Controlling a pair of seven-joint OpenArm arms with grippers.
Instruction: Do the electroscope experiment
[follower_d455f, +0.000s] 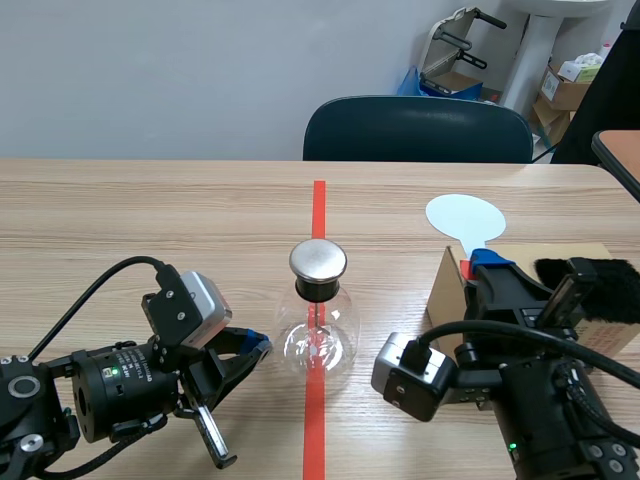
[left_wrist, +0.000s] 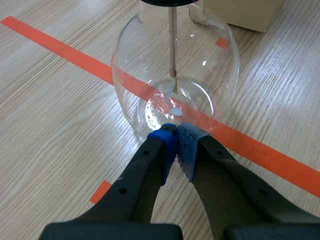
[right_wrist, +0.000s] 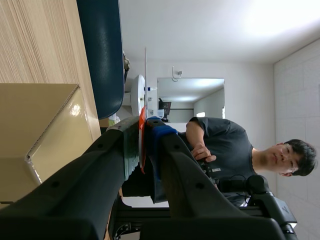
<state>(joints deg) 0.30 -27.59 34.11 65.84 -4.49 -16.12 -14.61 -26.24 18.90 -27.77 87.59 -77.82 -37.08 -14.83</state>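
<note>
Both are closed: your left gripper (left_wrist: 176, 132), empty, touches the flask (left_wrist: 175, 65), likely bracing it; your right gripper (right_wrist: 146, 127) pinches the paddle (follower_d455f: 465, 218), ready to present

My middle camera looks across the table (follower_d455f: 150, 220) from the robot's side. My left wrist camera sits close to the flask (left_wrist: 175, 75), which shows mid-frame in both. The right one is turned sideways.

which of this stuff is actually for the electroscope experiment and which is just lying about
For the job:
glass electroscope flask with its metal cap
white paddle, held in the right gripper
black fur on the cardboard box, probably for rubbing
left gripper, shut, tips at the flask

Just lying about:
cardboard box
dark chair
</note>
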